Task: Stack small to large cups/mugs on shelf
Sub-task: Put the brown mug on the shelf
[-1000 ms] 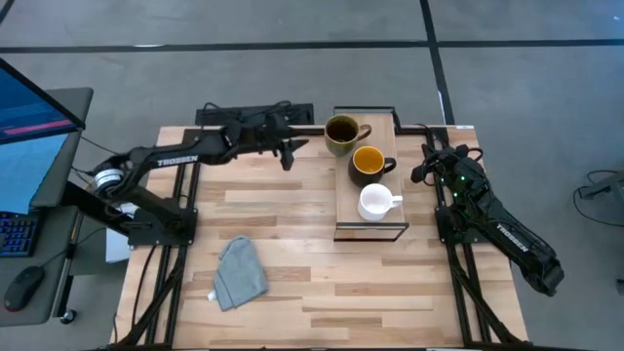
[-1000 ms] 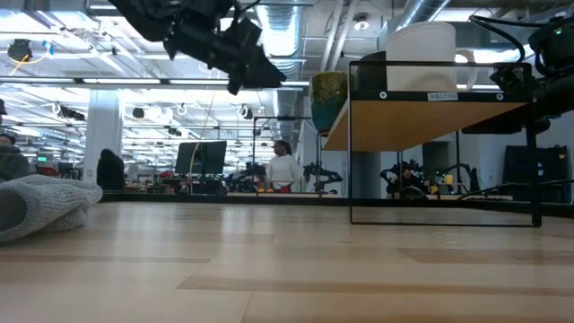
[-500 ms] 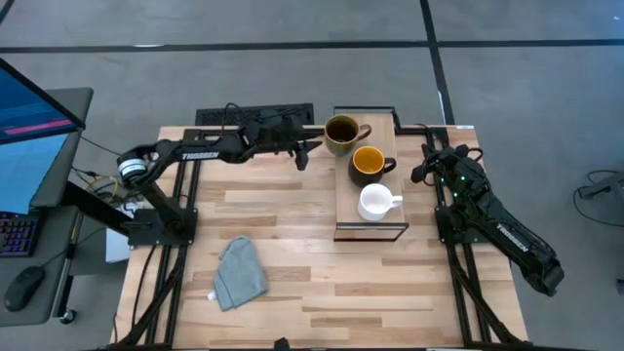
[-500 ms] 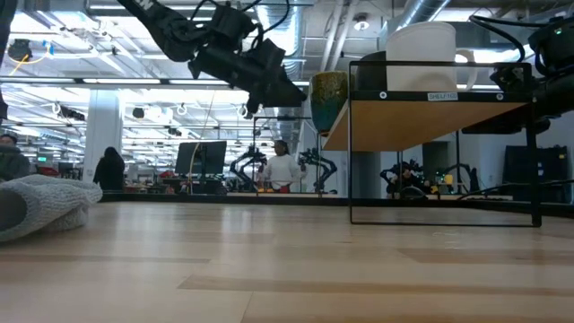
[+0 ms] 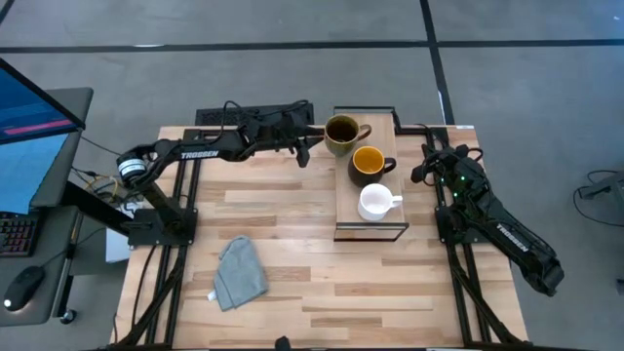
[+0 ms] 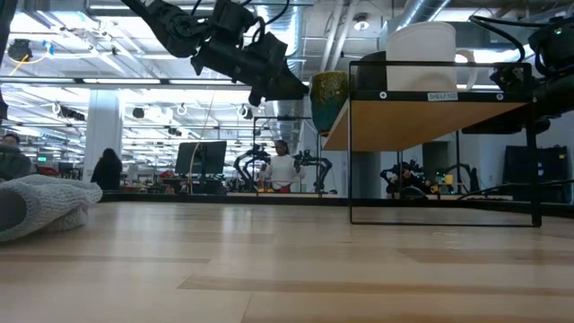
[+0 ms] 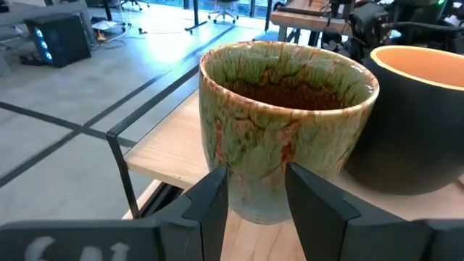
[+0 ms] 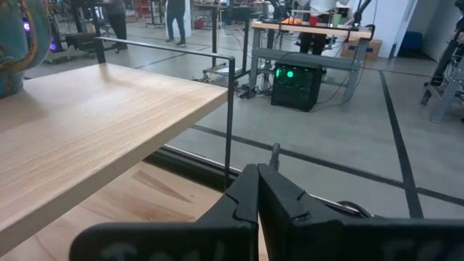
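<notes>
Three mugs stand upright in a row on the shelf [image 5: 346, 198]: an olive-brown mug [image 5: 341, 133] at the far end, a dark mug with an orange inside [image 5: 367, 163] in the middle, and a small white mug [image 5: 375, 202] at the near end. My left gripper [image 5: 310, 147] is open and level, just left of the olive-brown mug [image 7: 286, 130]. Its two fingers point at the mug's side wall, a little short of it. My right gripper [image 5: 426, 168] waits shut to the right of the shelf [image 8: 94, 116].
A crumpled grey cloth [image 5: 241, 273] lies on the tabletop near the left front. The dark mug [image 7: 417, 123] stands close beside the olive-brown one. The shelf's thin dark frame [image 6: 352, 144] rises from the tabletop. People and other robots show in the room behind.
My left gripper has moved toward the table's right, toward the olive-brown mug, sinking slightly. It has almost stopped just short of the mug's wall. Its fingers have stayed open. The mugs have not moved.
</notes>
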